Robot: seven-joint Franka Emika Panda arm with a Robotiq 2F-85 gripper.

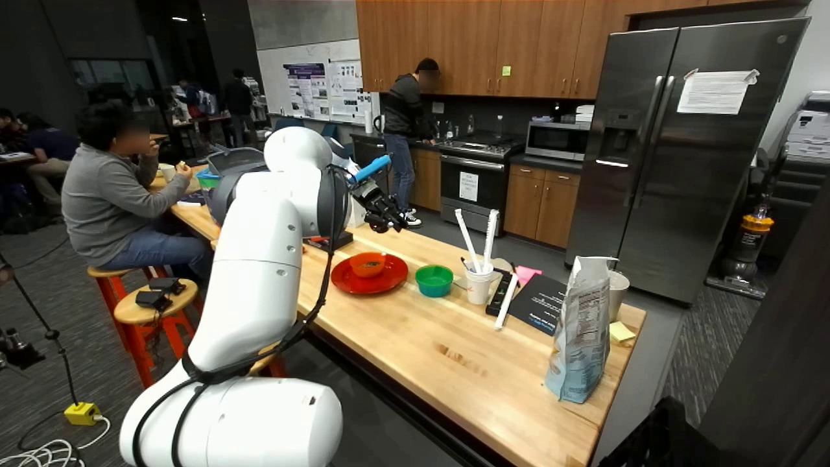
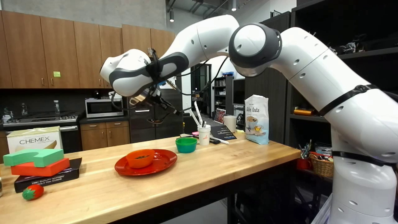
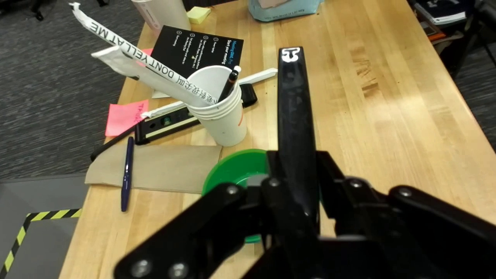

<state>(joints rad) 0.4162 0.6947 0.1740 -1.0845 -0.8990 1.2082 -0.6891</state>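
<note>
The wooden table (image 2: 214,157) fills much of my wrist view, and my white arm (image 2: 311,59) reaches over it in both exterior views. A Rolled Oats bag (image 2: 256,121) stands upright near one end, and a red plate (image 2: 164,160) lies flat on the wood. I have a dark spoon (image 3: 296,97) up in the air, higher than the table, with the fingers (image 3: 331,176) pinching its glossy black handle from both sides; a white mark shows at the handle's end. An orange bowl (image 2: 141,161) sits on the plate, holding something dark I can't identify. Between that plate and a stack of paper cups (image 3: 228,130) stands a green bowl (image 1: 434,285), partly hidden by the fingers in the wrist view. The cups hold a black pen (image 3: 229,83) and white paper-wrapped sticks (image 3: 151,62), one lettered "DONT YELL AT ME". Near the table's edge lie a pink sticky note (image 3: 124,119) and a dark blue pen (image 3: 127,174).
</note>
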